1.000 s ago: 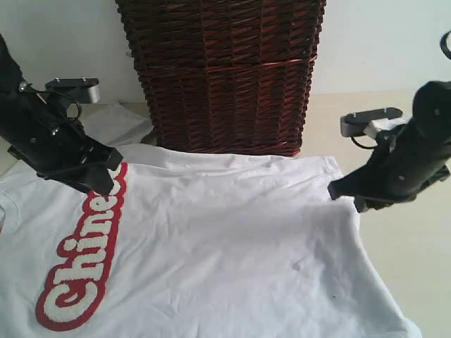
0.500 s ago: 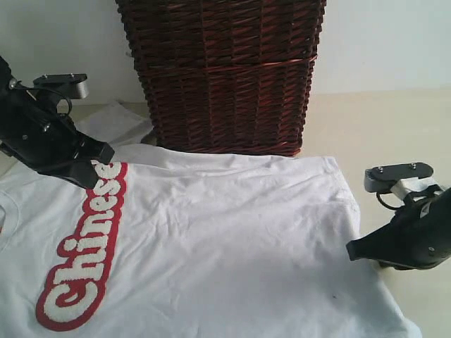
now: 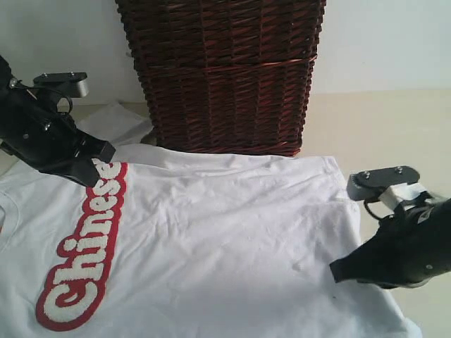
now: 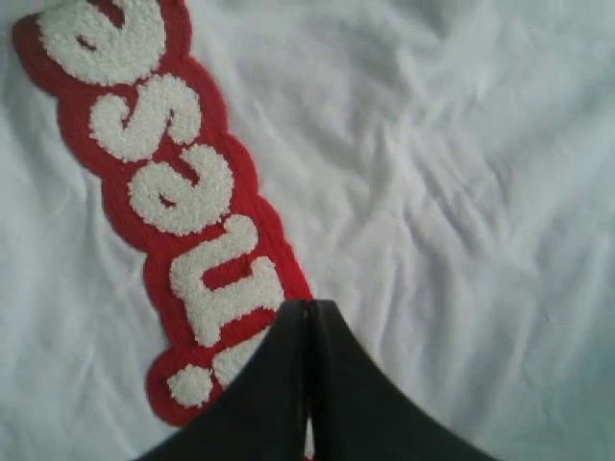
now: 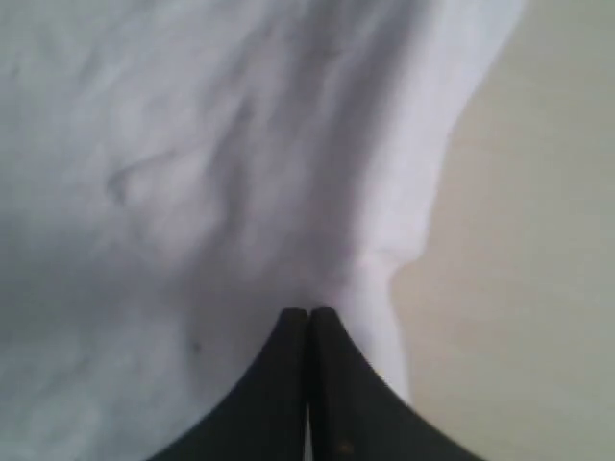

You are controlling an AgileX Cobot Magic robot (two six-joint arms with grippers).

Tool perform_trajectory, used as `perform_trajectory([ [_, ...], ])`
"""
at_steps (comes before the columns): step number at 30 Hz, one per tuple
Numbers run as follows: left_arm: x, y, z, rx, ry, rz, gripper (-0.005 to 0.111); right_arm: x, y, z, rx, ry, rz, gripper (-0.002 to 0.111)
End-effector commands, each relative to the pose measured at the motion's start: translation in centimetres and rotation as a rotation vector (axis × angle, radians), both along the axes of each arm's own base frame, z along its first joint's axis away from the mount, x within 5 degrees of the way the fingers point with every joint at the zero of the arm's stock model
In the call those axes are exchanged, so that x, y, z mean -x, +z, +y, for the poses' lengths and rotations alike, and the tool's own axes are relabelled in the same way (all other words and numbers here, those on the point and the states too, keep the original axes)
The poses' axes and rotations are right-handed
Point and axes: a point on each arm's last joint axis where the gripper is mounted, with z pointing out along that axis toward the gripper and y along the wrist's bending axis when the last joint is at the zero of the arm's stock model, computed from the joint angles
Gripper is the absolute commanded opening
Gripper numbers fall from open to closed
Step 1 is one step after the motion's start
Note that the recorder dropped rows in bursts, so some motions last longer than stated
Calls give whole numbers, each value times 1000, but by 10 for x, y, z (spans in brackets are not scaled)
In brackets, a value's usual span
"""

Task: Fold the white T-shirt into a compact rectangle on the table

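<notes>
The white T-shirt (image 3: 225, 225) lies spread flat on the table (image 3: 394, 120), with its red-outlined "Chinese" lettering (image 3: 84, 246) running along the left side. My left gripper (image 3: 95, 172) is shut just above the far end of the lettering (image 4: 173, 173), tips pressed together (image 4: 309, 305) with nothing between them. On the other side, the right gripper (image 3: 335, 271) is also shut, low over the shirt's right edge. In the right wrist view its tips (image 5: 307, 312) sit beside a small crease of cloth (image 5: 370, 264); no cloth shows between the jaws.
A tall dark brown wicker basket (image 3: 225, 70) stands right behind the shirt's far edge. A white piece of cloth (image 3: 116, 120) lies behind the left arm beside the basket. Bare beige table (image 5: 538, 240) lies to the right of the shirt.
Both grippers have shut. The left one drew back to the left, uncovering the end of the lettering. The right one came toward the near side, then left onto the shirt's edge.
</notes>
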Motion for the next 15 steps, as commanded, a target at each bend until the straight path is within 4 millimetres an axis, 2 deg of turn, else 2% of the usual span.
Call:
perform_trajectory([
  [1, 0, 4, 0, 10, 7, -15, 0, 7, -11, 12, 22, 71, -3, 0],
  [9, 2, 3, 0, 10, 1, 7, 0, 7, -48, 15, 77, 81, 146, 0],
  [12, 2, 3, 0, 10, 1, 7, 0, 10, -46, 39, 61, 174, 172, 0],
  [15, 3, 3, 0, 10, -1, 13, 0, 22, -45, 53, 61, 260, 223, 0],
])
